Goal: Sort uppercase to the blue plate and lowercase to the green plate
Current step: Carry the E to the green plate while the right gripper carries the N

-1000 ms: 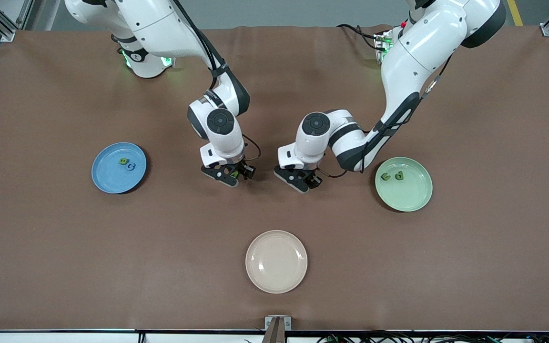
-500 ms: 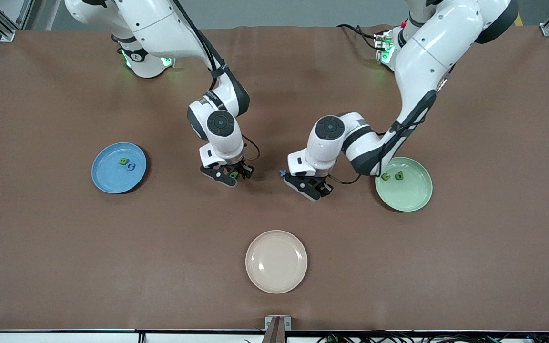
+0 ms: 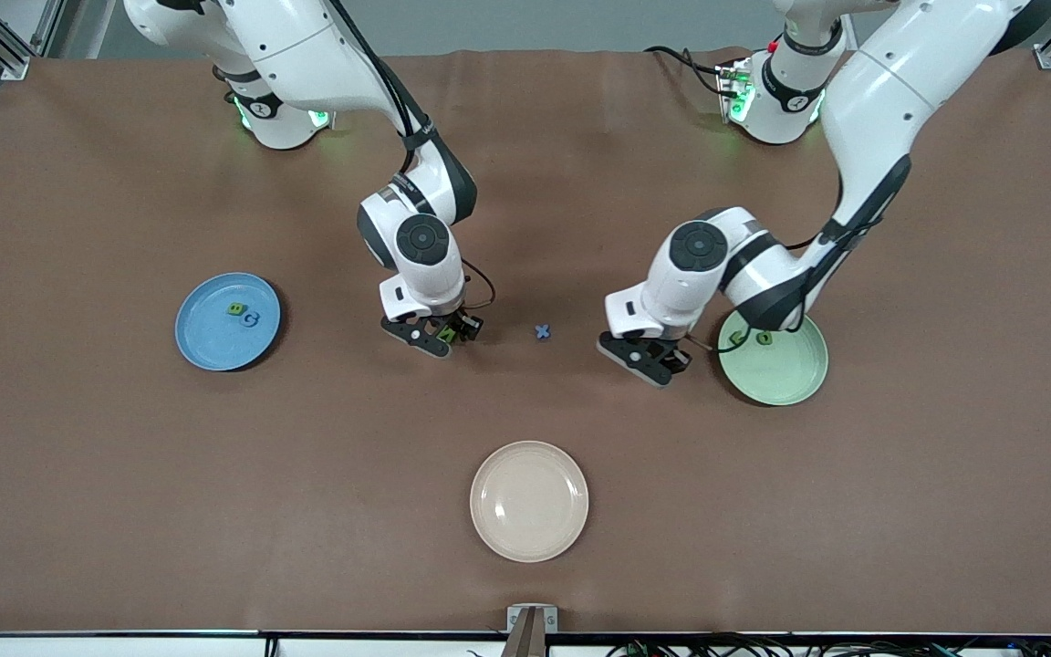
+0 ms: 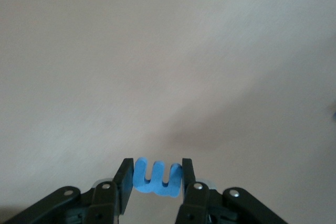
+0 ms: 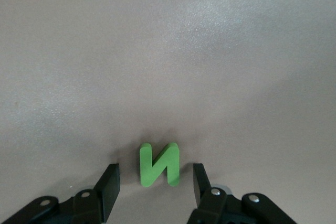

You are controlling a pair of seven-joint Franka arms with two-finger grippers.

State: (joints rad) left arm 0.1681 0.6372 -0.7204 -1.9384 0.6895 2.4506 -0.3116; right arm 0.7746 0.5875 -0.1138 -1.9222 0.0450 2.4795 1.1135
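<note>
Blue foam, the lowercase m (image 4: 157, 178), sits clenched between the fingers of the left gripper (image 3: 646, 356) just beside the green plate (image 3: 795, 383), where two green letters already lie, presumably for drop-off. The right gripper (image 3: 439, 336) stands released astride the green N (image 5: 159, 164) on the table, likely to grasp it for the blue plate (image 3: 206, 347). The blue x (image 3: 542, 332) lies between the grippers.

Blue m (image 4: 156, 178); green N (image 5: 159, 164); blue x (image 3: 542, 332).
</note>
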